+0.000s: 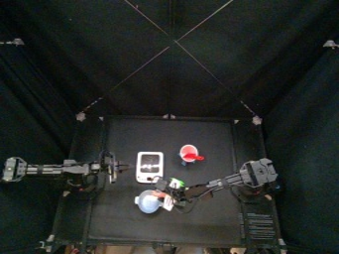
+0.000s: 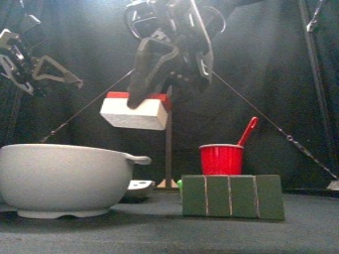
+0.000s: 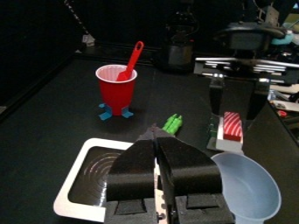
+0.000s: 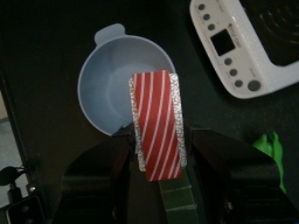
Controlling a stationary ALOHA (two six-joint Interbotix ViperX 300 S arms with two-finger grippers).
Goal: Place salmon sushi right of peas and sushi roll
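The right claw point(image 4: 158, 162) grips the salmon sushi point(image 4: 156, 124), a small white block topped with a red-and-white striped slab, one jaw on each long side. It hangs in the air, clear of the black counter point(image 2: 159, 233), just above the pale grey-blue bowl with a handle tab point(image 4: 122, 83). From the front the block point(image 2: 137, 111) floats over the bowl's rim point(image 2: 73, 174) (tilted slightly, red side up).

The peas, a bright green pod point(image 3: 173, 123), lie on the counter near the bowl, and a dark green segmented block point(image 2: 232, 195) stands beside the bowl. Farther back stands a red plastic cup with a red spoon in it point(image 3: 115, 83). A white rectangular device with grey buttons point(image 4: 239, 44) lies beside the bowl.

The left claw point(image 3: 160, 175) hangs at the counter's left side with its jaws slightly open, holding nothing.
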